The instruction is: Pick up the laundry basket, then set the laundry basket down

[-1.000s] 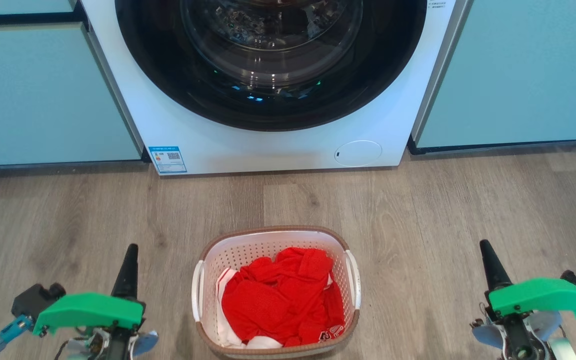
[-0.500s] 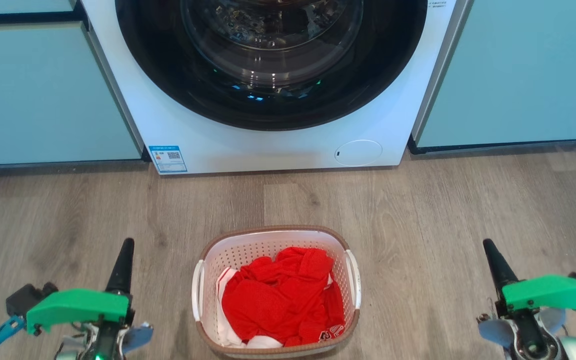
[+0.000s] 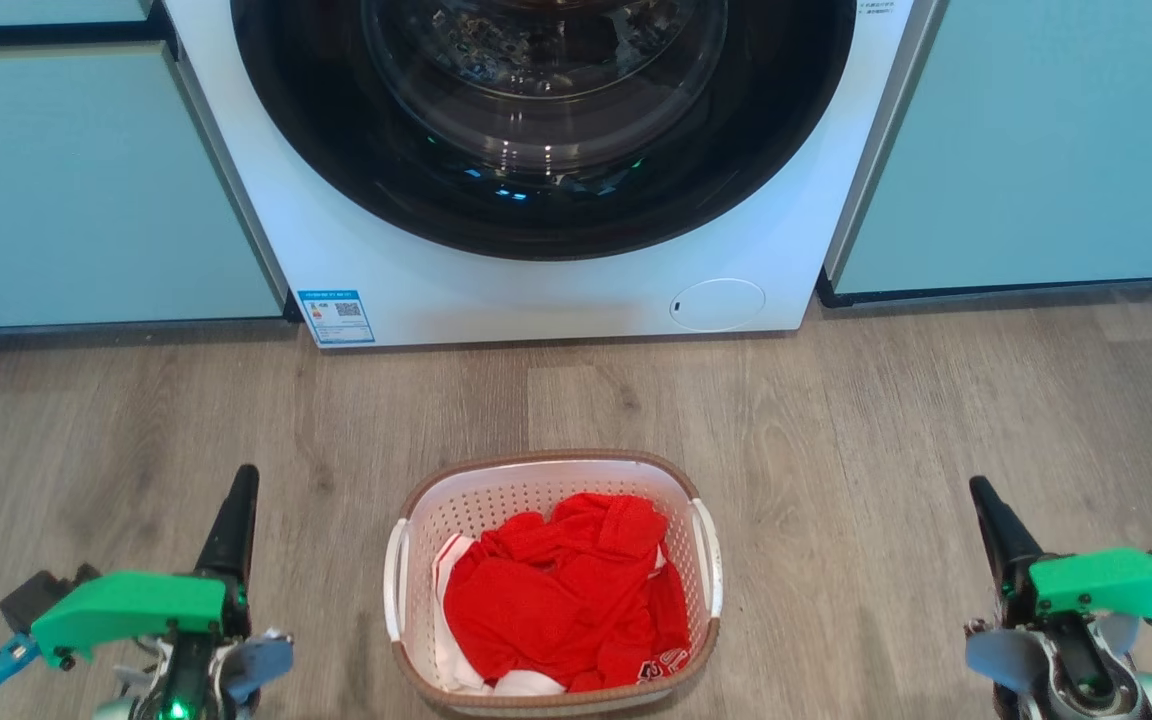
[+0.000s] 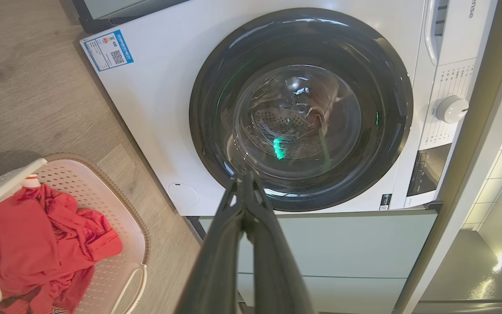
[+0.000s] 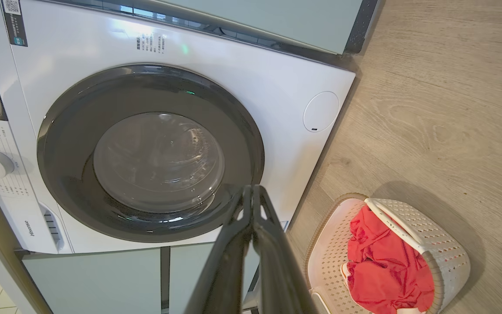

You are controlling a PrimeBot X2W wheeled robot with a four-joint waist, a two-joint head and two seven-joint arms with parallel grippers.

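The laundry basket (image 3: 548, 459) is standing upright on the wood-look floor (image 3: 836, 420), between the two grippers and well apart from both. The left gripper (image 3: 239, 480) is hovering beside the basket's left handle (image 3: 394, 580), with a band of bare floor between them. The right gripper (image 3: 981, 488) is hovering farther from the right handle (image 3: 711, 560), with a wider band of floor there. Both grippers are showing their fingers pressed together and are grasping nothing. Red clothing (image 3: 556, 600) is lying inside the basket, below the brown rim. Beyond the basket, a broad strip of floor is separating it from the white washing machine (image 3: 556, 295), and its round dark door is looking shut. Pale green cabinets (image 3: 86, 190) are standing on both sides of the machine.
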